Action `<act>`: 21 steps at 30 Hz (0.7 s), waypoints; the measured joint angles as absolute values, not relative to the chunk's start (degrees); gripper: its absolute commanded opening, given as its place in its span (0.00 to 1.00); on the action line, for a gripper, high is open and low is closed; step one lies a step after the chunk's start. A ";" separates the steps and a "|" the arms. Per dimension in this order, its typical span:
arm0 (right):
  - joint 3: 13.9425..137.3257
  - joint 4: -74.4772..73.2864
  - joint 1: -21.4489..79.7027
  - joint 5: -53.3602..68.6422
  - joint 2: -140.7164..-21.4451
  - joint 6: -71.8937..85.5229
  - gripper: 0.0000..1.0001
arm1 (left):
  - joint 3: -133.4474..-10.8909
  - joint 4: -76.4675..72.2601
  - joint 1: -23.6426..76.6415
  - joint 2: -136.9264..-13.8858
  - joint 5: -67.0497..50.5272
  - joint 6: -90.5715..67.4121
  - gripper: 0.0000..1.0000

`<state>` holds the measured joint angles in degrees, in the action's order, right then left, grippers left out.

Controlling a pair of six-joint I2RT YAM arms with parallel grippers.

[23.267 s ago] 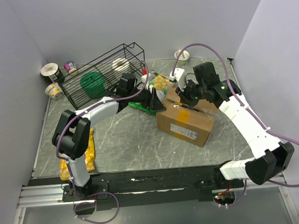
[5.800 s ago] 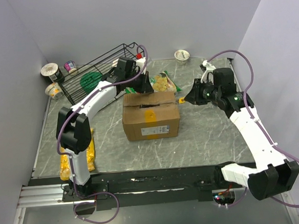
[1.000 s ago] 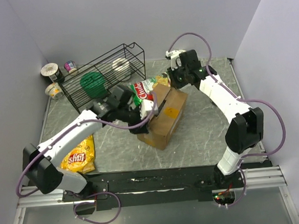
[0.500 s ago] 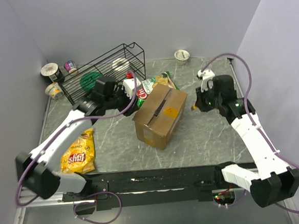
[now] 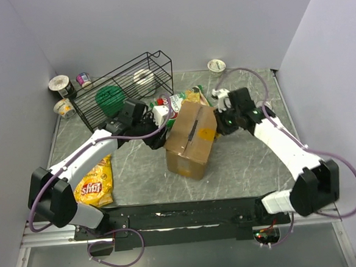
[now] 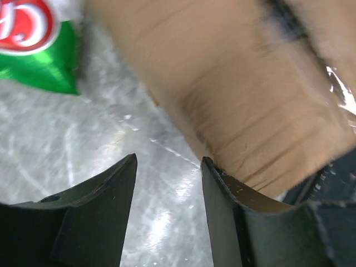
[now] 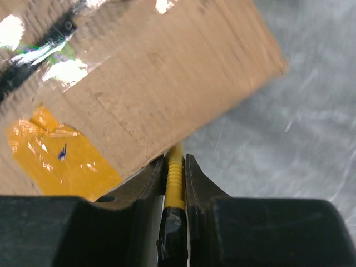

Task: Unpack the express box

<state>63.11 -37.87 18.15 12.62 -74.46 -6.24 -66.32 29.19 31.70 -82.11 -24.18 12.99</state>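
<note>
The express box, a brown carton with a round orange sticker, stands tilted mid-table, its taped seam facing up. My left gripper is open at the box's left side. In the left wrist view its right finger touches the box's lower edge. My right gripper is at the box's right side, shut on a yellow-and-black cutter. In the right wrist view the cutter's tip goes under the box's edge beside the sticker.
A green chip bag lies behind the box and shows in the left wrist view. A black wire rack stands at the back left with cups beside it. A yellow chip bag lies front left. A cup stands at the back.
My right gripper has come down against the box's right side. My left gripper has moved beside its left side. The box has turned.
</note>
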 measured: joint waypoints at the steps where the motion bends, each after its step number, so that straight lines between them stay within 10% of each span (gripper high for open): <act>1: 64.66 -37.85 18.94 12.03 -76.01 -6.83 0.00 | -66.35 29.39 32.10 -81.95 -24.80 13.19 0.56; 21: 98.80 -35.44 26.98 15.16 -103.24 -11.81 0.00 | -78.63 53.36 40.07 -79.24 -33.50 35.09 0.65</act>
<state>98.80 -35.44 26.98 15.16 -103.24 -11.81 -78.63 53.36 40.07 -79.24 -33.50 35.09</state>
